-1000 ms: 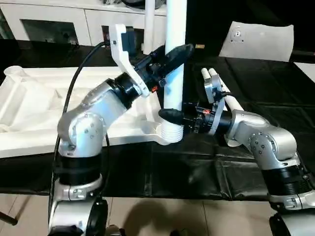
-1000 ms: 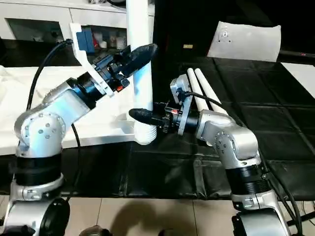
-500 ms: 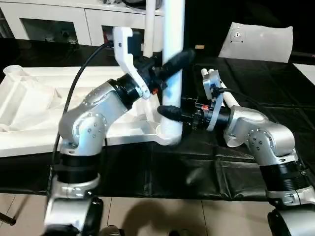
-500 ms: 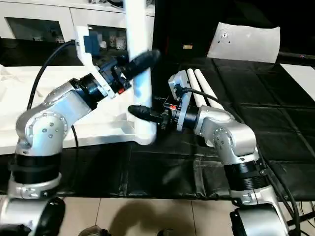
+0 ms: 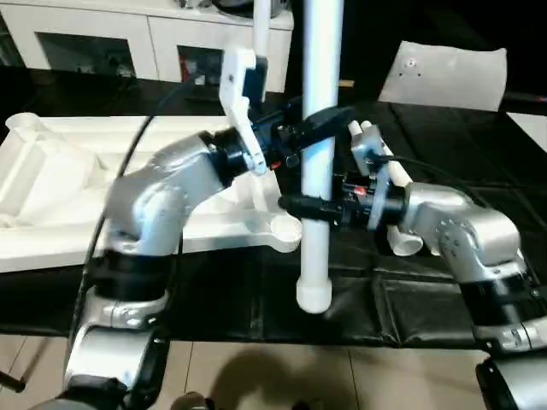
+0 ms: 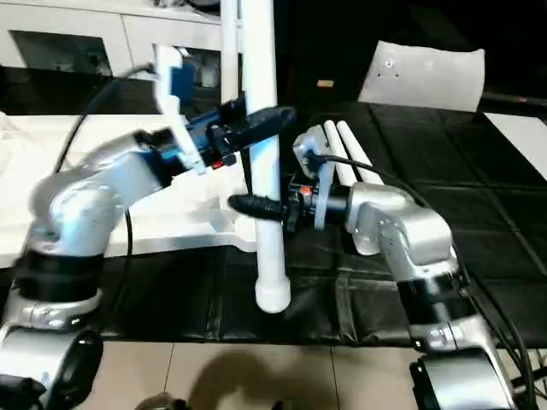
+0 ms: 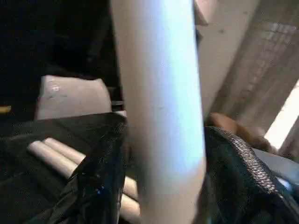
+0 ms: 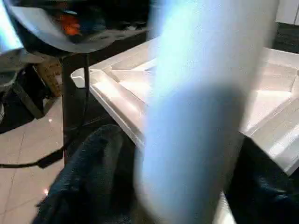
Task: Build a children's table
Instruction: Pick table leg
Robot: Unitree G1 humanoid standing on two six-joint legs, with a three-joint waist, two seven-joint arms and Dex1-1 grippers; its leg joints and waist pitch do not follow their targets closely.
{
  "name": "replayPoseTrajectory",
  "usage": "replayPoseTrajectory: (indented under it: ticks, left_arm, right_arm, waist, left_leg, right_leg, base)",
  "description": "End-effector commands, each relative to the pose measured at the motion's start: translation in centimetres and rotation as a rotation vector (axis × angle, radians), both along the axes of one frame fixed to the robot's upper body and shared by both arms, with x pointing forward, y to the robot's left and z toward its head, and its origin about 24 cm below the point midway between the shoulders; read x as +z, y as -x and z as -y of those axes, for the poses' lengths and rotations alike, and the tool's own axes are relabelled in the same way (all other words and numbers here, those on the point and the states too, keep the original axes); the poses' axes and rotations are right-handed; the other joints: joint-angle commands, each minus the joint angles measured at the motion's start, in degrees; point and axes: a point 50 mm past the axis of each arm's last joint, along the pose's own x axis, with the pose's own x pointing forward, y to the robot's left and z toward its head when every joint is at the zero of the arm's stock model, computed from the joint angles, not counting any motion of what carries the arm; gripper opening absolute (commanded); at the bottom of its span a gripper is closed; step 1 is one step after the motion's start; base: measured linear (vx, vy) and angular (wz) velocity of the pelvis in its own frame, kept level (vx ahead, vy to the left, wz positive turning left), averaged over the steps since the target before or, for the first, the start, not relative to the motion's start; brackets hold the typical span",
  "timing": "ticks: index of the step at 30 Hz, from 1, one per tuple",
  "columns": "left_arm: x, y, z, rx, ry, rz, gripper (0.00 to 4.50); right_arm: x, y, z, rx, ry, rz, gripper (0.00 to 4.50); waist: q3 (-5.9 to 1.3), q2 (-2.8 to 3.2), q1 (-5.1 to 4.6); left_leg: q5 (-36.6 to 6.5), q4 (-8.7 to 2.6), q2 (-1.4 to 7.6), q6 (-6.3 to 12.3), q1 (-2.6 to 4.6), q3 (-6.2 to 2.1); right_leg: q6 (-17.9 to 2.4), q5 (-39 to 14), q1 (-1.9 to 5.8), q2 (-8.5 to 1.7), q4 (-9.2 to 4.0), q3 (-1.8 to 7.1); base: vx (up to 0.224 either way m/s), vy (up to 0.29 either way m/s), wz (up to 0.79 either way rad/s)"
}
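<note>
Fitting a leg: both grippers clamp the long tapered white plastic leg [image 5: 318, 154] upright.
Your next move: align its lower end over the round corner socket [image 5: 285, 228] of the upturned white ribbed tabletop [image 5: 60, 184].

Left gripper [image 5: 316, 122] grips high, right gripper [image 5: 295, 204] low.

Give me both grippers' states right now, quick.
Left gripper: shut on the long round white plastic table leg, high up.
Right gripper: shut on the same leg, lower down.

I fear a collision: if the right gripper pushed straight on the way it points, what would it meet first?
The right gripper already clamps the upright white plastic leg; beyond it, probably the white ribbed tabletop.
</note>
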Motion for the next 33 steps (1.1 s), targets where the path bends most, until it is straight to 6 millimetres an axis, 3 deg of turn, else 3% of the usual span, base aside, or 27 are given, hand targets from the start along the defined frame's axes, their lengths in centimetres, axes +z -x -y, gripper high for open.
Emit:
replayPoseTrajectory:
  ticks: [1,2,9,11,12,29,33]
  left_arm:
    - [1.38,-0.66,-0.38,0.049,0.015,0.045,2.29]
    - [1.58,-0.82,-0.73,0.055,0.024,0.047,2.29]
    - [1.65,-0.94,-1.21,0.066,0.029,0.056,2.29]
    - [1.55,-0.92,-1.2,0.065,0.034,0.056,2.29]
    - [1.52,-0.9,-1.19,0.062,0.034,0.056,2.29]
    - [2.07,-0.6,-0.68,0.027,0.074,0.068,2.29]
    - [2.19,-0.15,-0.48,0.016,-0.008,0.162,2.29]
  right_arm:
    - [0.65,-0.67,0.93,-0.069,-0.031,0.017,2.72]
    - [0.65,-0.91,1.11,-0.097,-0.041,0.017,2.72]
    - [0.43,-0.92,0.96,-0.107,-0.054,0.027,2.03]
    - [0.43,-0.87,0.94,-0.104,-0.056,0.029,2.03]
    - [0.43,-0.87,0.93,-0.104,-0.057,0.029,1.79]
    - [0.87,-1.32,0.58,-0.126,-0.099,0.059,1.67]
    - [1.24,-1.47,0.43,-0.153,-0.119,0.121,1.67]
  waist:
    - [-4.77,-0.02,-0.07]
    - [-4.71,0.32,-0.04]
    - [-4.73,0.04,-0.29]
    - [-4.66,0.04,-0.28]
    - [-4.66,0.05,-0.27]
    - [-4.56,-0.1,-0.28]
    - [-4.53,-0.04,-0.35]
  left_leg:
    - [-9.4,-3.44,0.69,-0.4,1.22,-0.56]
    - [-9.3,-3.48,0.63,-0.38,1.16,-0.58]
    - [-8.8,-3.45,0.81,0.36,1.16,-0.51]
    - [-9.2,-3.44,0.79,0.4,1.2,-0.46]
    - [-9.3,-3.45,0.8,0.32,1.2,-0.48]
    - [-9.7,-3.51,0.83,0.3,1.23,-0.45]
    - [-10.2,-3.67,0.97,0.07,1.19,-0.58]
  right_leg:
    - [-9.1,-14.2,2.83,-2.8,-4.16,1.22]
    - [-9.3,-14.1,2.86,-2.86,-4.2,1.21]
    - [-11.1,-11.7,2.95,-2.82,-3.87,1.16]
    - [-11.0,-12.6,2.89,-2.82,-3.97,1.16]
    - [-10.9,-13.1,2.91,-2.87,-4.02,1.18]
    - [-10.5,-14.4,2.7,-2.91,-4.16,1.19]
    - [-9.6,-15.6,2.61,-3.01,-4.22,1.18]
  base:
    - [0.0,0.0,0.0]
    - [0.0,0.0,0.0]
    - [0.0,0.0,0.0]
    - [0.0,0.0,0.0]
    - [0.0,0.0,0.0]
    - [0.0,0.0,0.0]
    - [0.0,0.0,0.0]
